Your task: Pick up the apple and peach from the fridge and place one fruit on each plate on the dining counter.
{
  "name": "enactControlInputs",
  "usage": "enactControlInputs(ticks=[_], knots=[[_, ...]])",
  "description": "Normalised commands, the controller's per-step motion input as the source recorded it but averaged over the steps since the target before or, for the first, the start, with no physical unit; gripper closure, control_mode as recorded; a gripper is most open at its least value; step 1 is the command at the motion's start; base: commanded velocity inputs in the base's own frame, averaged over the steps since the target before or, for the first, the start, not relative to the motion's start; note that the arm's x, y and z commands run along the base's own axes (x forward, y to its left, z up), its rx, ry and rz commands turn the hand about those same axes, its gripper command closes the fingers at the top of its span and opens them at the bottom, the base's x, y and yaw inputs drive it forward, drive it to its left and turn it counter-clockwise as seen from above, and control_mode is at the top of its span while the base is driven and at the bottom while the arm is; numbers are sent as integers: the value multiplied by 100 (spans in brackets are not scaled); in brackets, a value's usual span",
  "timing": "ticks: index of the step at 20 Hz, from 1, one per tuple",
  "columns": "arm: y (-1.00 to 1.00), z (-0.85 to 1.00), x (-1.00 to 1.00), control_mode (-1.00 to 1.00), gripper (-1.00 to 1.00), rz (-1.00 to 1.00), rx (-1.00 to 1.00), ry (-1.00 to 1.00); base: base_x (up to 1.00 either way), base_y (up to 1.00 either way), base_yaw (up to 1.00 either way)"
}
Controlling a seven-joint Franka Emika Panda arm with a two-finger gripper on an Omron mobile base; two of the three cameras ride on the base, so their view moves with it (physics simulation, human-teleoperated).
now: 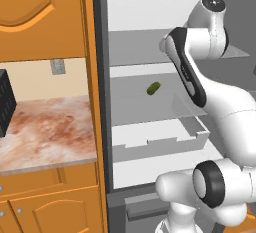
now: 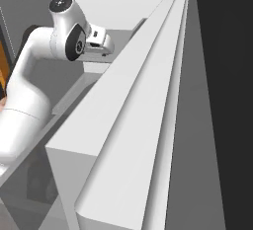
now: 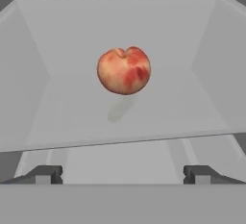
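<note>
claw lined up on the peach in the fridge

claw [image 3: 123, 174] wide open, holding nothing; peach [image 3: 124, 70] sits centred ahead on a glass shelf [image 3: 72, 117], ready for a straight reach.

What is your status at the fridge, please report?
Gripper open, empty, facing into fridge. Peach ahead on glass shelf, not touched. Path to it clear.
</note>
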Motion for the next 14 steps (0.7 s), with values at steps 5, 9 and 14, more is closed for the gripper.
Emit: enactControlInputs(ticks=[5,9,14], knots=[[-1,-9,36,-100,-100,0,0,0,0,0,0],[0,-13,33,-100,-100,0,0,0,0,0,0],[0,-7,23,-100,-100,0,0,0,0,0,0]])
